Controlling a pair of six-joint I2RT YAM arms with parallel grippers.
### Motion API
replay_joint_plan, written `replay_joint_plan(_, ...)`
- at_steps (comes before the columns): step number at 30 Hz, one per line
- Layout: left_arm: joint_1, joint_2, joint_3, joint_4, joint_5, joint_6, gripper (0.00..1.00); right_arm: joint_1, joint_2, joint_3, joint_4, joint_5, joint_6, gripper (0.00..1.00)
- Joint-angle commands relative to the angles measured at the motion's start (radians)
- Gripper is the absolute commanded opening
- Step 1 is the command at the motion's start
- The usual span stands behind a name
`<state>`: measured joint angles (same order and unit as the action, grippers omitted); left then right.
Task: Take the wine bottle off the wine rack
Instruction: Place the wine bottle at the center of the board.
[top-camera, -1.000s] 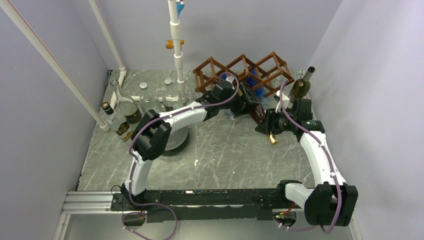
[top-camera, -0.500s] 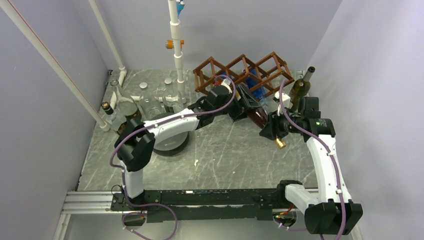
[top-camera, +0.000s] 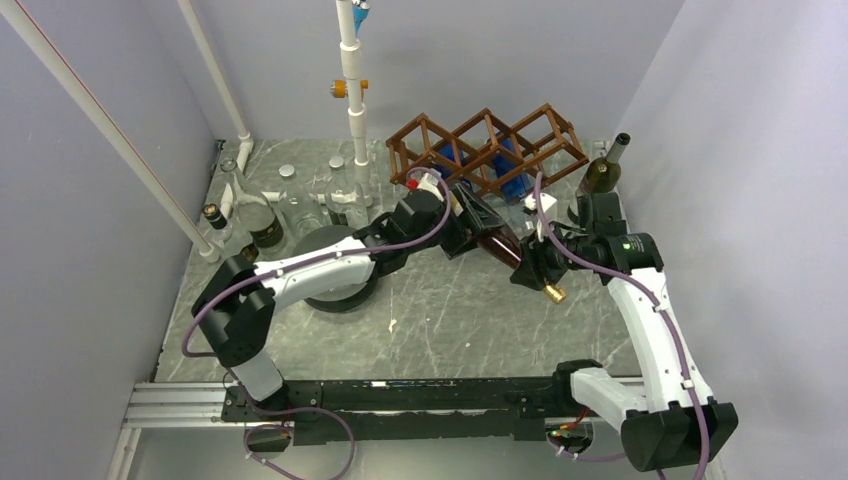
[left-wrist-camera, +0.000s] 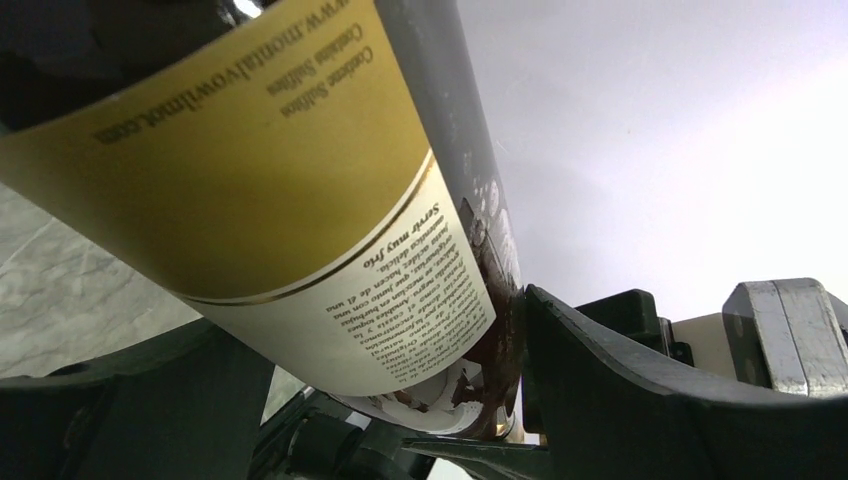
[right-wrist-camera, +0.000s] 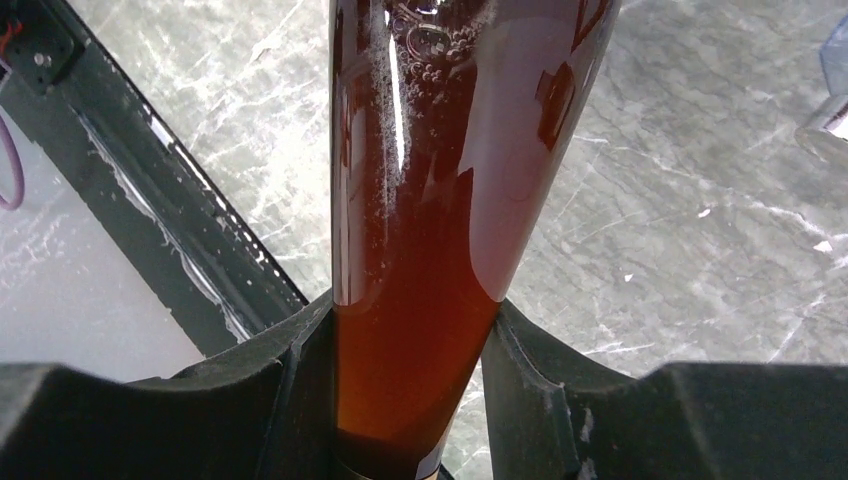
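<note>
Two claws: both on one wine bottle (top-camera: 497, 243), which spans the gap from one to the other.
Left claw (top-camera: 462, 212): spread wide around the labelled body at the base end; pressing or slack, cannot tell.
Right claw (top-camera: 535, 270): pinched on the neck, a finger (right-wrist-camera: 560, 400) on each side.
Bottle tilt: gold cap (top-camera: 553, 293) lowest, just past the right claw.
Wine rack (top-camera: 487, 148): just beyond the left claw; bottle outside its cells.

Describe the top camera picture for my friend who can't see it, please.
A brown wine bottle hangs over a grey table, in front of a wooden rack. The robot's right hand pinches its neck; the left hand sits around its fat end.
</note>
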<state>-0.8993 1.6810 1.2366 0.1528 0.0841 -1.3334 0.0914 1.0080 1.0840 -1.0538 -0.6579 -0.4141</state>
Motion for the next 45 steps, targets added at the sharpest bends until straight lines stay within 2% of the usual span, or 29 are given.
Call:
replay_joint_plan(1, -0.022, -0.100, -0.039, 0.173, -0.081, 0.058, 0.88, 0.138, -0.014, 0.078, 0.052, -0.211, -0.102, 0.00)
replay_joint_plan(11, -0.043, -0.268, -0.310, 0.252, -0.188, -0.018, 0.89, 0.332, 0.078, 0.095, 0.060, -0.104, -0.115, 0.00)
replay_joint_plan(19, -0.051, -0.319, -0.458, 0.310, -0.210, -0.087, 0.90, 0.433, 0.151, 0.116, 0.049, -0.003, -0.128, 0.00)
replay_joint_plan(34, -0.078, -0.266, -0.621, 0.451, -0.194, -0.232, 0.92, 0.494, 0.244, 0.101, 0.077, 0.132, -0.122, 0.00)
replay_joint_plan(45, -0.110, -0.170, -0.676, 0.588, -0.202, -0.429, 0.95, 0.511, 0.282, 0.075, 0.129, 0.175, -0.078, 0.00)
